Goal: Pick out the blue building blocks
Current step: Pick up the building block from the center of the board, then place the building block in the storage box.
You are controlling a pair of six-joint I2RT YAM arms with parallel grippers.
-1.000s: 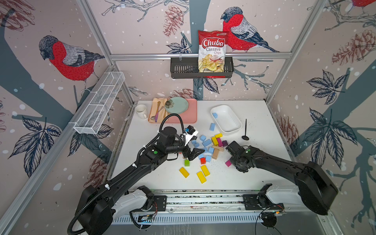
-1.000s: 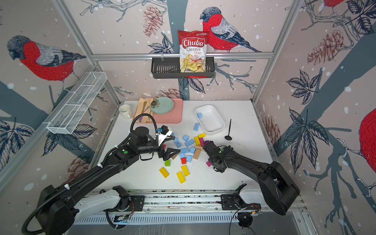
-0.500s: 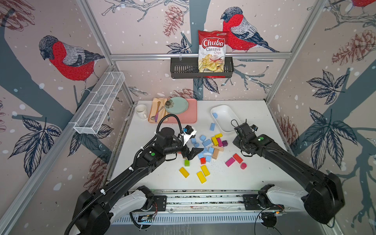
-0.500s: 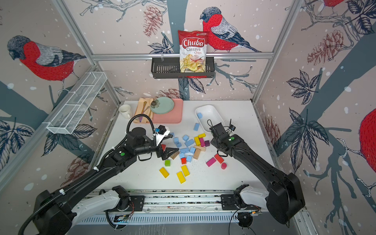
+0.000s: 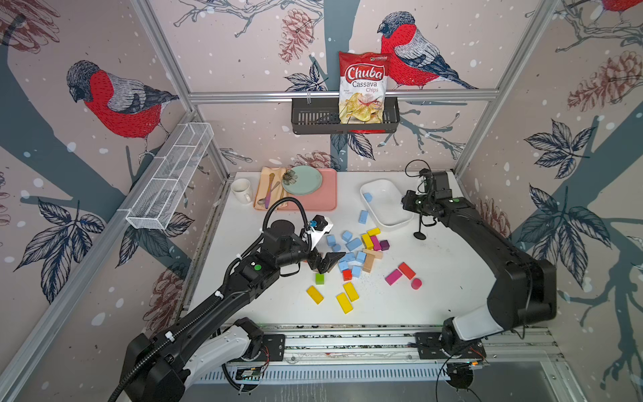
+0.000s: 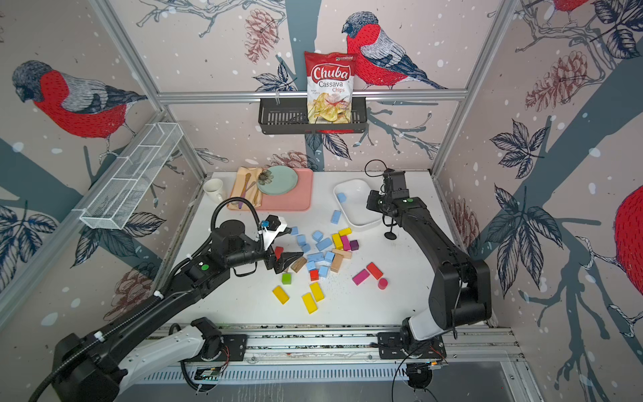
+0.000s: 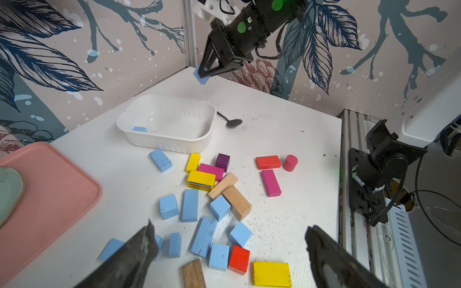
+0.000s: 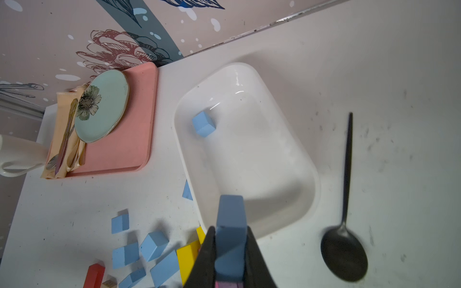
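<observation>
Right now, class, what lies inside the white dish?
One blue block lies in the white dish, near a corner; the rest of its visible floor is bare. The blue bar in the right gripper hides part of the near rim.

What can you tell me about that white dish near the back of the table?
The white dish is a shallow rectangular tub with rounded corners, a rolled rim and finely ribbed outer walls; it looks like thin glossy plastic. It sits upright on the white table, toward the back right, turned slightly askew. It holds only one small blue cube, near one end. A black spoon lies beside it, not touching.
</observation>
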